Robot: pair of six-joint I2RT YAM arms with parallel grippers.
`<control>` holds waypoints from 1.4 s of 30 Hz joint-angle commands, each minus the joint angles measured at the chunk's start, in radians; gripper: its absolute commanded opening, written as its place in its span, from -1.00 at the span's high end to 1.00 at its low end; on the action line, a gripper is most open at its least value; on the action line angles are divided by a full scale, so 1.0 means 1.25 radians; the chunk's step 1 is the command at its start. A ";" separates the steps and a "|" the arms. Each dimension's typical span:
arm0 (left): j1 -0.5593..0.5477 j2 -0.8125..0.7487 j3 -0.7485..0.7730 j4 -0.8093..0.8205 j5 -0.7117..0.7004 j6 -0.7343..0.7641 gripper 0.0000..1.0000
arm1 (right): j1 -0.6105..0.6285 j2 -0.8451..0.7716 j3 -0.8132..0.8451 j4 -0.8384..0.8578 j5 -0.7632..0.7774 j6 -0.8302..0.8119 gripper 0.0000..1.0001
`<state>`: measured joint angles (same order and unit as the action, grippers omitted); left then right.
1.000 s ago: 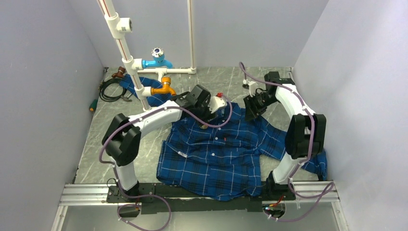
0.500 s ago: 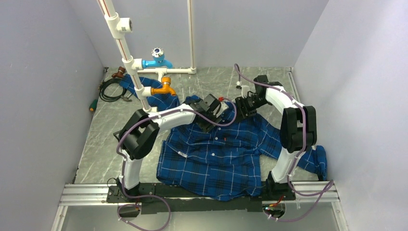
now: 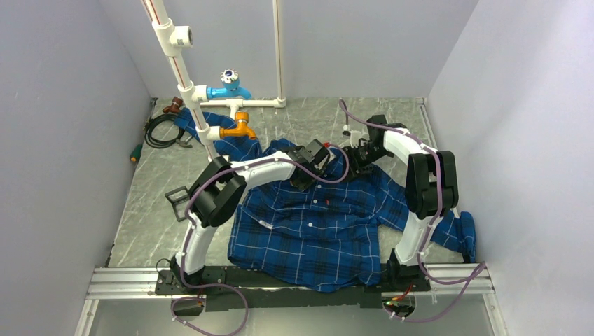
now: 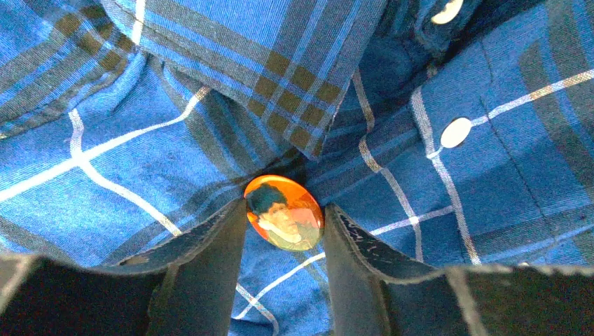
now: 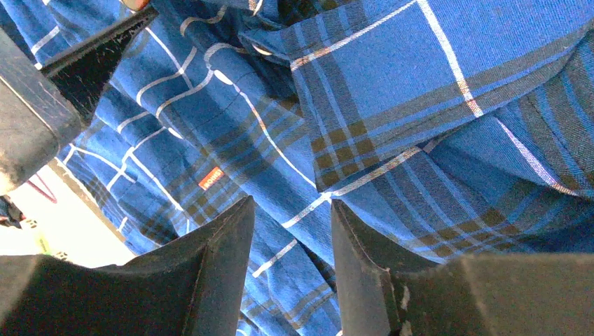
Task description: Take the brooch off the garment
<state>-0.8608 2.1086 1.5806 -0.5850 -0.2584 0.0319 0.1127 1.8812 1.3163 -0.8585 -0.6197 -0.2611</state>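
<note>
- Step in hand: getting a hold on the brooch (image 4: 284,213), judging by where the fingers stand. The pull-off has not begun, as the brooch sits flat on the plaid shirt (image 3: 329,224).
- Where it is: in the left wrist view the brooch lies just below a collar tip (image 4: 280,70), which is at its 12 o'clock. A white button (image 4: 456,131) is at its 2 o'clock. It is a round orange badge with a portrait on its face.
- Left gripper (image 4: 286,208): its two fingers bracket the badge at 9 and 3 o'clock, right at the rim. I cannot tell whether they are squeezing it yet or only framing it.
- Right gripper (image 5: 291,205): jaws parted and holding nothing, with only blue cloth between them. A small red tag (image 5: 210,178) lies at its 10 o'clock. Seen from above, it sits just at 3 o'clock of the left one, near the collar end of the shirt.
- Next move, as I judge it: pinch firmly across the badge rim, then lift or peel it away — while the free gripper pins the cloth nearby, or the shirt will likely rise with the pin.
- Risk: the thin rim may let the fingers slip off.
</note>
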 commanded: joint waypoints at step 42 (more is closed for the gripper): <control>0.088 -0.236 -0.123 0.113 0.302 0.086 1.00 | 0.008 -0.063 -0.047 0.067 -0.048 -0.030 0.05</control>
<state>-0.7475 1.8793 1.4376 -0.4992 0.0219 0.0944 0.1196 1.8771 1.2724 -0.8238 -0.6312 -0.2699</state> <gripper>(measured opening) 0.044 0.473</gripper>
